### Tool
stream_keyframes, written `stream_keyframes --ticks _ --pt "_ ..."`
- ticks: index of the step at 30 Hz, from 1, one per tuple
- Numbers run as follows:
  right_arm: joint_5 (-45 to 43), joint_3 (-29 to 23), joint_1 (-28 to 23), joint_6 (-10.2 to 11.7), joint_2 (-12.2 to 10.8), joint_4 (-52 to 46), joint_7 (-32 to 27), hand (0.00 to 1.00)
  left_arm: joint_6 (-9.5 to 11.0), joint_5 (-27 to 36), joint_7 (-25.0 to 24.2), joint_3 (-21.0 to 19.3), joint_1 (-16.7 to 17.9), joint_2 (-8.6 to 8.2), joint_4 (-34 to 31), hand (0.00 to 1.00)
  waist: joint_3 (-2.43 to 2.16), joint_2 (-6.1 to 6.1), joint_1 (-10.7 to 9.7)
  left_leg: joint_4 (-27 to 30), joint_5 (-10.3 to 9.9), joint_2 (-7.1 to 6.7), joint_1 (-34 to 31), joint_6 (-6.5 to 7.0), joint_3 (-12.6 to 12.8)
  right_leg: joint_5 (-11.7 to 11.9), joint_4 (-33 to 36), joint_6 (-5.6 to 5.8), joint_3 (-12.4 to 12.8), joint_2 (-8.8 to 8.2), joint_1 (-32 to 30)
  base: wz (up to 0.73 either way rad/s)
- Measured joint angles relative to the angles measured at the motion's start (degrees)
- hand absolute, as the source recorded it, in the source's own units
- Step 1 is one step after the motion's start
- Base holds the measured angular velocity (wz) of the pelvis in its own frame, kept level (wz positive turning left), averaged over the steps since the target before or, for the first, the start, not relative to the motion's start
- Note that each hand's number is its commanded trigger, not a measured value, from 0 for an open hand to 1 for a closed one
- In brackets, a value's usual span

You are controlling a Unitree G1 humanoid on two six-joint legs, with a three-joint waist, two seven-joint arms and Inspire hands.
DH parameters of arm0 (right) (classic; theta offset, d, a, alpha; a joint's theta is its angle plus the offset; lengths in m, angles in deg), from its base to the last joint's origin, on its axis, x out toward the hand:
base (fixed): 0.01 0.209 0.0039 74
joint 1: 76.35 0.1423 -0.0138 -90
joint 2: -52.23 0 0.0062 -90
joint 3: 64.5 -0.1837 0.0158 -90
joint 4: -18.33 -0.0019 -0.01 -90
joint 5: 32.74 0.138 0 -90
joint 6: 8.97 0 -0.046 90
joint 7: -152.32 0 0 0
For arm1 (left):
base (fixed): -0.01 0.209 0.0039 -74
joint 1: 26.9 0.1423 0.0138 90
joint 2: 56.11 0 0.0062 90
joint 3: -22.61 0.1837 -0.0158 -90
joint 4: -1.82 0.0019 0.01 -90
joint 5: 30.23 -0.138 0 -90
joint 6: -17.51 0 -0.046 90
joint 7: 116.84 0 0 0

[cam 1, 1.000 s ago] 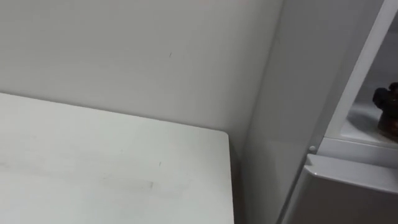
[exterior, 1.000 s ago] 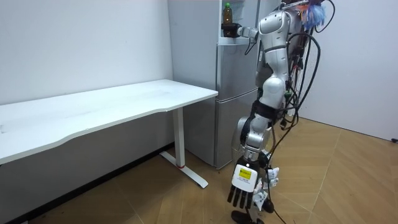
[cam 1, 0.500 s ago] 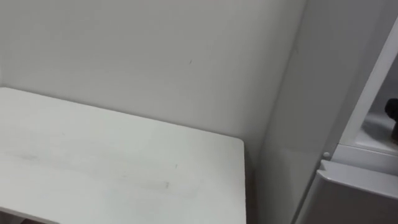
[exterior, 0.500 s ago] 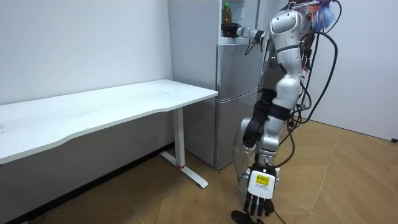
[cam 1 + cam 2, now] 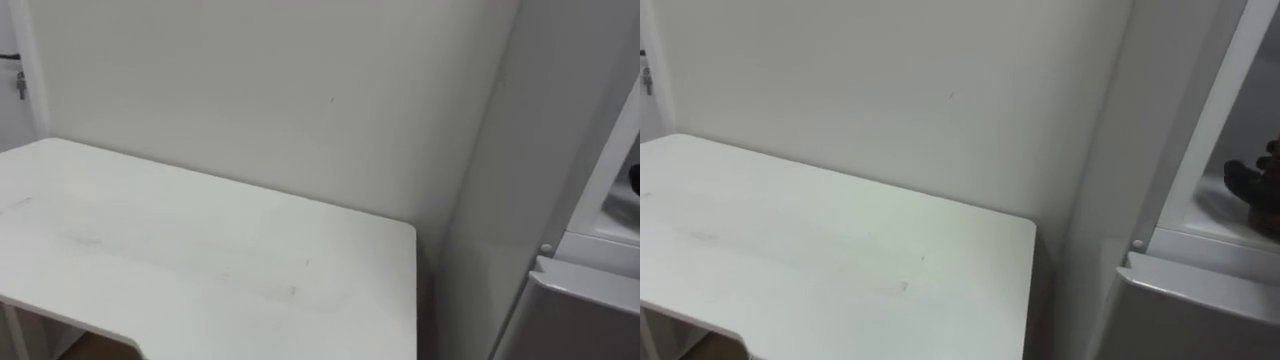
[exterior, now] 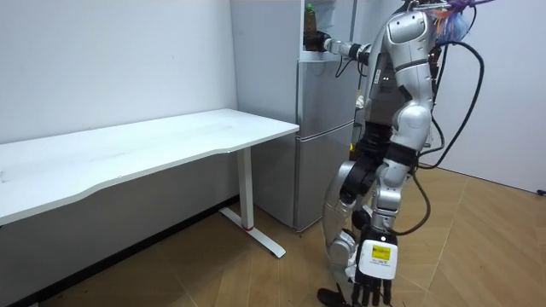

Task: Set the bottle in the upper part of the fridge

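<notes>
The fingers of the right hand (image 6: 317,41) are dark and lie inside the open upper compartment (image 5: 1240,215) of the tall grey two-door fridge (image 6: 324,128). They are nearly together; whether they are clamped on anything cannot be determined. In the right eye view the hand shows as a dark shape at the right edge, just above the compartment's white floor.

The small bottle (image 6: 310,15) stands in the upper compartment, its upper part showing above this hand. It is yellowish-green toward the top and darker lower down. Its long axis is vertical and its top points straight up. The base is down at the compartment's floor, below the fingers, and contact cannot be confirmed.

The right arm extends level from the shoulder into the compartment. The robot stands upright on the wooden plank floor (image 6: 478,239) in front of the fridge, on the room view's right of it.

The left hand (image 6: 372,275) hangs low beside the legs, close to the floor. Its fingers are relaxed, point down and hold nothing.

A white rectangular table (image 6: 171,141) on white legs stands against the pale wall (image 5: 250,90), with its end just beside the fridge.
</notes>
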Motion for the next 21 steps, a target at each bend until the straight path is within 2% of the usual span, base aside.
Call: stream_keyframes --ticks 3,6,10,14,21 --pt "0.0 -0.06 0.4 0.93 -0.02 0.29 -1.37 0.0 0.03 -0.05 0.1 0.01 -0.1 0.33 -0.95 0.0 -0.04 0.51 0.23 0.44 0.3 -0.2 -1.3 0.12 -0.93 0.21 -0.04 -0.02 -0.33 0.05 -0.78 0.11" --pt "0.15 -0.17 0.6 1.36 -0.02 0.27 -1.85 0.0 -0.15 -0.12 0.11 0.62 0.03 0.4 -2.51 0.0 -0.02 0.53 0.39 0.5 0.8 -0.32 -1.99 -0.12 -1.34 -0.39 -0.75 0.44 -0.28 -0.11 -1.67 0.04" --pt "0.35 -0.28 0.33 1.99 -0.11 0.26 -1.82 0.0 -0.21 -0.09 0.11 1.05 0.16 0.4 -4.38 0.0 0.0 0.57 0.29 0.47 1.19 -0.35 -1.73 -0.35 -1.85 -0.41 -1.17 0.22 -0.57 0.1 -1.16 0.04" --pt "0.25 0.3 -0.77 3.34 -0.13 0.06 -1.11 0.0 0.63 0.45 0.11 1.84 0.36 0.43 -4.71 0.0 0.12 0.64 0.31 -0.08 1.26 -0.39 -0.59 -0.37 -1.85 -0.3 -2.01 0.24 -0.52 0.25 0.14 0.0" --pt "-0.11 0.34 -1.84 4.0 0.03 0.06 0.98 0.0 1.68 0.53 -1.7 2.18 0.47 0.46 -4.59 0.0 0.36 0.22 0.1 -0.59 1.32 -0.44 0.47 -0.29 -1.8 -0.41 -2.12 0.24 -0.5 0.21 1.33 0.0"
